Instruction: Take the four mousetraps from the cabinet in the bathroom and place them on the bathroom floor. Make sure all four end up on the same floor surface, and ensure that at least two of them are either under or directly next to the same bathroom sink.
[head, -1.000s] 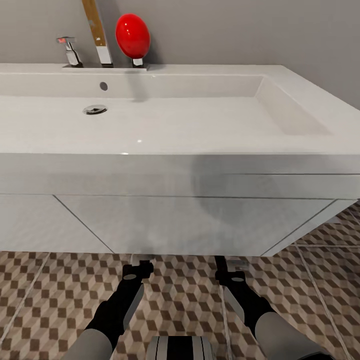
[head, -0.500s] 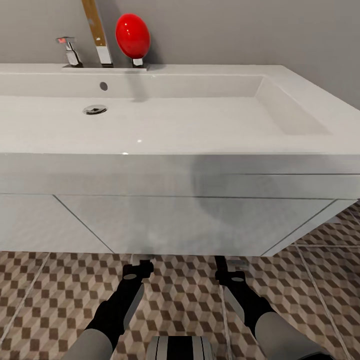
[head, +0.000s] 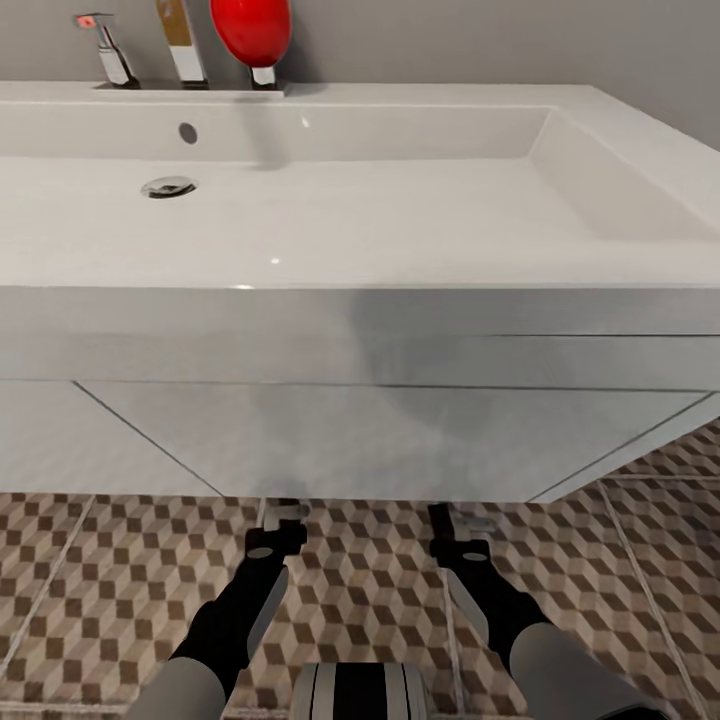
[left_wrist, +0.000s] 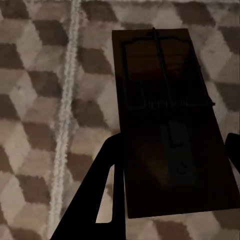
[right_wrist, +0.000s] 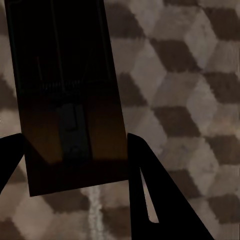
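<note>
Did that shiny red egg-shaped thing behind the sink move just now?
No. The shiny red egg-shaped thing sits equally close to the chrome tap; the whole picture shifted, so the camera moved.

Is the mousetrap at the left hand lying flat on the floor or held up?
Cannot tell. The flat dark wooden mousetrap sits between the left hand's fingers over the cube-patterned tile floor; contact is unclear.

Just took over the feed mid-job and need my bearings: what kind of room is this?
Most likely a bathroom. A wide white sink with a drain and taps sits on a glossy white unit, above cube-patterned floor tiles. Each pincer holds a mousetrap over that floor.
</note>
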